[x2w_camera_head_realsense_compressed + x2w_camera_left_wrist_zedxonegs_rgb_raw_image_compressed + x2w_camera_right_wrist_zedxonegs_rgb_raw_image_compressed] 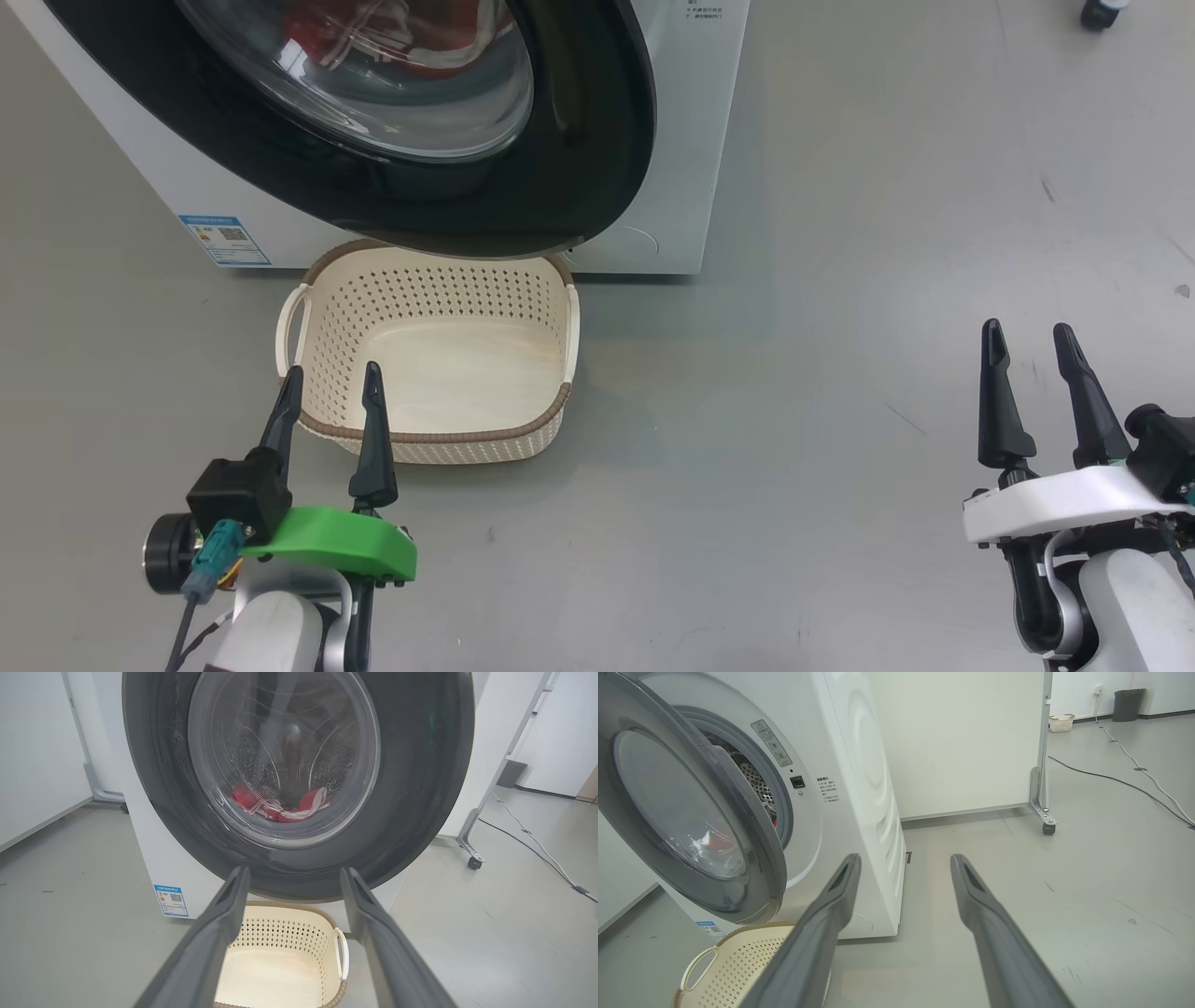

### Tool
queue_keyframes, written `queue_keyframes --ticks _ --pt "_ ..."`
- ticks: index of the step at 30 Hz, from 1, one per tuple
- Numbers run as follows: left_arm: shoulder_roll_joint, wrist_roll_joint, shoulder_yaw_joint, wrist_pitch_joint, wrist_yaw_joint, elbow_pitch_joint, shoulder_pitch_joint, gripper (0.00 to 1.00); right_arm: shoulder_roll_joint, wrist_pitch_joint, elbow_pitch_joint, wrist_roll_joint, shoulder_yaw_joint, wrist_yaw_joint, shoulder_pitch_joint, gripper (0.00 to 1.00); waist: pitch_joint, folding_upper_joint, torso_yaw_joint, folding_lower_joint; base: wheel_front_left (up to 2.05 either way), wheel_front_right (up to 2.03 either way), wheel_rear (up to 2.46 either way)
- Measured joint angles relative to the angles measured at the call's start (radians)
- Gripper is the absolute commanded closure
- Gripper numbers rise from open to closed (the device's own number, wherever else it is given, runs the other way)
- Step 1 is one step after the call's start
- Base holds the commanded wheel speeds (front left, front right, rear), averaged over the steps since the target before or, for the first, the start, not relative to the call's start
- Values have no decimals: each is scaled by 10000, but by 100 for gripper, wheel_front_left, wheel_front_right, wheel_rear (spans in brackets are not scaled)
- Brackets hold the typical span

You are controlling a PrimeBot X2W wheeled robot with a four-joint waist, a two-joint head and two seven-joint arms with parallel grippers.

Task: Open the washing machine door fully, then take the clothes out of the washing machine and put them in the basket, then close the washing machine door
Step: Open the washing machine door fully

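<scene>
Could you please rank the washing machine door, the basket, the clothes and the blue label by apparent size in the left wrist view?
1. washing machine door
2. basket, partly cut off
3. clothes
4. blue label

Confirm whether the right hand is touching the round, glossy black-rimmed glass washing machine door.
Apart. The head view shows the open right hand with a wide stretch of grey floor between it and the door.

White washing machine (pixel 695 140), black-rimmed glass door (pixel 420 112) ajar, red striped clothes (pixel 280 807) inside, cream basket (pixel 439 299) on floor beneath door
</scene>
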Motion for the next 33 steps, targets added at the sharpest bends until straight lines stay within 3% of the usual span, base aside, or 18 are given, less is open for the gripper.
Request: queue_keyframes --ticks 33 --pt "0 65 8 0 2 -6 0 0 121 0 2 -336 -253 176 0 0 108 0 26 0 0 0 0"
